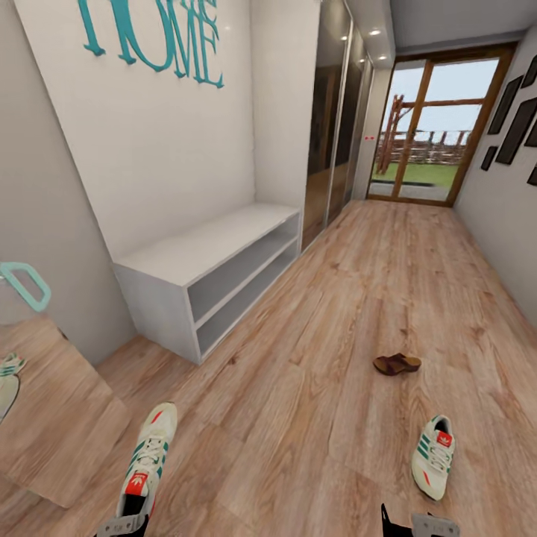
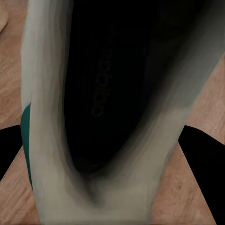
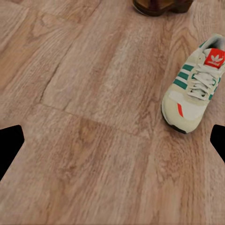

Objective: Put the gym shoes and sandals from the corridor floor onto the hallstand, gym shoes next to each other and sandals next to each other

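The left gripper (image 1: 125, 522) sits at the bottom edge of the head view, clamped on a gym shoe (image 1: 149, 456) by its heel end, toe pointing up the corridor. In the left wrist view that held shoe (image 2: 117, 112) looms close, its dark inner opening facing the camera, pale collar around it and a sliver of green at one side, with the dark fingers (image 2: 201, 164) showing on either flank. Whether its sole touches the planks I cannot tell.

The right gripper (image 1: 418, 523) shows low on the other side with nothing between its fingers; in its wrist view the fingers (image 3: 9, 147) stand wide apart over bare boards.

The second gym shoe (image 1: 434, 456) lies flat on the corridor floor (image 1: 328, 313) just ahead of that gripper, towards the right-hand wall; the right wrist view shows it (image 3: 194, 89) with laces up. Beyond it a sandal (image 1: 397, 364) rests on the planks, well apart from the shoe, its edge (image 3: 161, 5) cut by the wrist picture's border.

A white two-tier bench (image 1: 216, 280) stands against the left wall under teal lettering (image 1: 153, 33), both shelves open. Between its front edge and the right wall the planks run open to the glazed door (image 1: 436, 130)
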### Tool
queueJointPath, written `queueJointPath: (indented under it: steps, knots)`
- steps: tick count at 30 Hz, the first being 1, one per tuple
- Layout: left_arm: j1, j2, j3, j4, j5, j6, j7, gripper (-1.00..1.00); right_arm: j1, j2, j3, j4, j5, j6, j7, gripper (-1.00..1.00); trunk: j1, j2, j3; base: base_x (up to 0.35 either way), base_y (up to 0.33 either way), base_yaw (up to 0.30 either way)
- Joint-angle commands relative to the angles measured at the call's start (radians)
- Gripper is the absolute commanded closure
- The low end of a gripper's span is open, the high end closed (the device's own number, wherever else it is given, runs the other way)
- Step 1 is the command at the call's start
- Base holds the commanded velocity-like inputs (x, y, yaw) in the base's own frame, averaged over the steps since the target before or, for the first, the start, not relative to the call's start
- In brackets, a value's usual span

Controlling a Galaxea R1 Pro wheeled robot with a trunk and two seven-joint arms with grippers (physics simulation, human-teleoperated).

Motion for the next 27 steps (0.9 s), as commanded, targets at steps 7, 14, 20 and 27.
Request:
queueJointPath:
  steps: [7, 14, 20, 27]
  knots:
    - [-0.001, 0.0, 0.008, 0.002, -0.009, -0.004, -0.012, 1.0, 0.0, 0.0, 0.001, 0.0, 0.001, -0.003, -0.004, -1.0, 0.0, 0.0, 0.006, 0.0, 0.0, 0.235]
    - [-0.001, -0.001, 0.007, 0.004, -0.01, -0.004, -0.011, 1.0, 0.0, 0.0, 0.001, 0.0, 0.001, -0.003, -0.004, -1.0, 0.0, 0.0, 0.012, 0.0, 0.0, 0.235]
    - [-0.001, -0.001, 0.008, 0.006, -0.009, -0.004, -0.008, 1.0, 0.0, 0.0, 0.001, -0.001, 0.001, -0.003, -0.004, -1.0, 0.0, 0.0, 0.018, 0.0, 0.0, 0.235]
    - [-0.001, -0.001, 0.009, 0.006, -0.009, -0.004, -0.007, 1.0, 0.0, 0.0, 0.001, 0.0, 0.001, -0.003, -0.004, -1.0, 0.0, 0.0, 0.024, 0.0, 0.0, 0.235]
